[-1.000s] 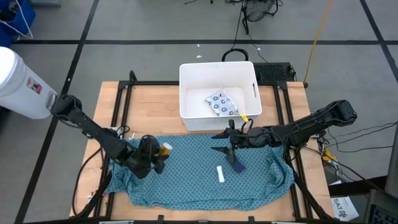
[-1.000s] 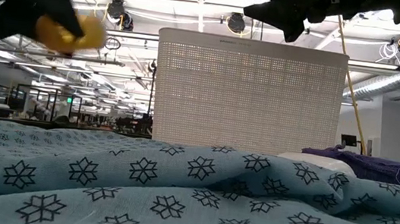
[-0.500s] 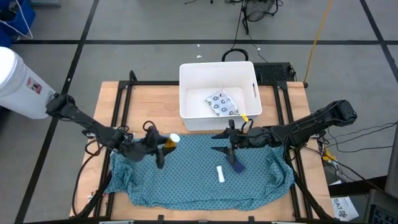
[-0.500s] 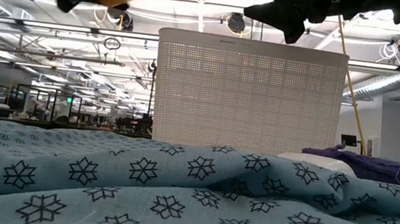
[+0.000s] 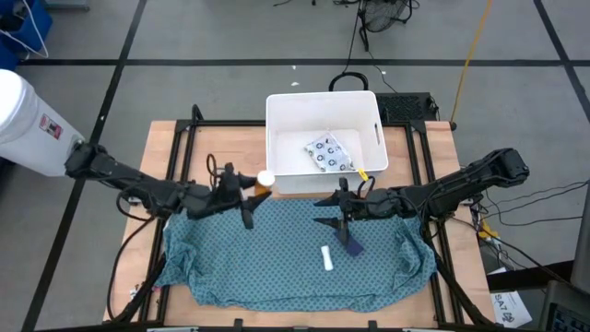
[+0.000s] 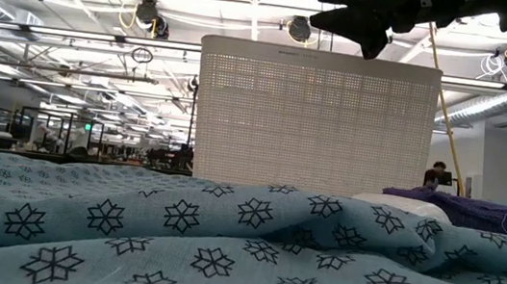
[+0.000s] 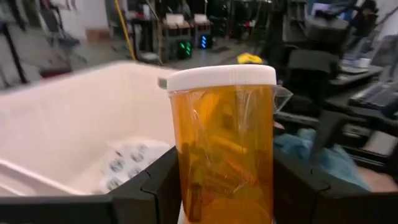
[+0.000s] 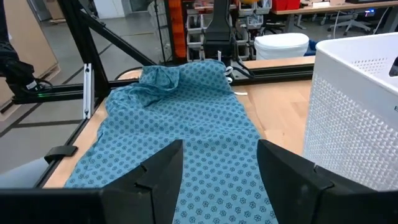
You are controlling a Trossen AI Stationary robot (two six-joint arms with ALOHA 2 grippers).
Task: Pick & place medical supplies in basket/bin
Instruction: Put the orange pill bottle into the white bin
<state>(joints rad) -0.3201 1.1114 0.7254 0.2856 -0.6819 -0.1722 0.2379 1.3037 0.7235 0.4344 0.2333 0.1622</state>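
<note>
Dark jointed arms, blocky black fingers (image 8: pixel 155 171)

My left gripper (image 7: pixel 227 186), matt dark plastic fingers, clamps the pill bottle (image 7: pixel 225 149): glossy see-through orange plastic w/ smooth white cap. Tub (image 5: pixel 281 138) is smooth white plastic, outer wall finely perforated in low view. Cloth (image 5: pixel 277 267) is soft, wrinkled woven fabric, matt. Table (image 5: pixel 221 148) is light wood, w/ black metal frame rails. Packet (image 5: pixel 328 153) looks like thin, slightly glossy film.

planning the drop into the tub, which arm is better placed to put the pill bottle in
Left. The left pincer is shut on the orange pill bottle, right beside the white tub near its front left corner. The right pincer is open and empty over the teal cloth.
</note>
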